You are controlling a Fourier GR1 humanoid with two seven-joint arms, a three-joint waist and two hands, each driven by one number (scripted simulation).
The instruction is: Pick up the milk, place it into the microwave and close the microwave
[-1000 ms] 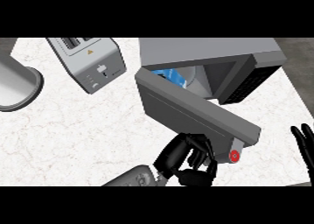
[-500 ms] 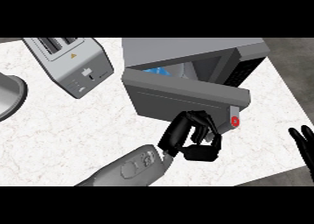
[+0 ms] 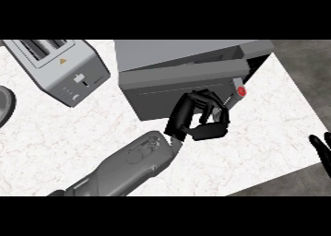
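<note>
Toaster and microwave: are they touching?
Apart. The head view shows a strip of white counter between the toaster and the microwave.

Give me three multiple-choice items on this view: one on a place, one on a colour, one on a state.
1. Where does the toaster stand, as seen, relative to the microwave?
A. To its right
B. To its left
C. On top of it

2. What colour is the round button on the microwave's front?
A. Green
B. Blue
C. Red

3. How does the microwave door stand?
A. Almost shut, with the left robot hand against it
B. Swung wide open
C. Lifted off and lying flat

Key:
1 B: the toaster is nearer the view's left edge than the microwave.
2 C: the button shows red against the grey around it.
3 A: only a narrow dark gap shows at the door's right end.
</note>
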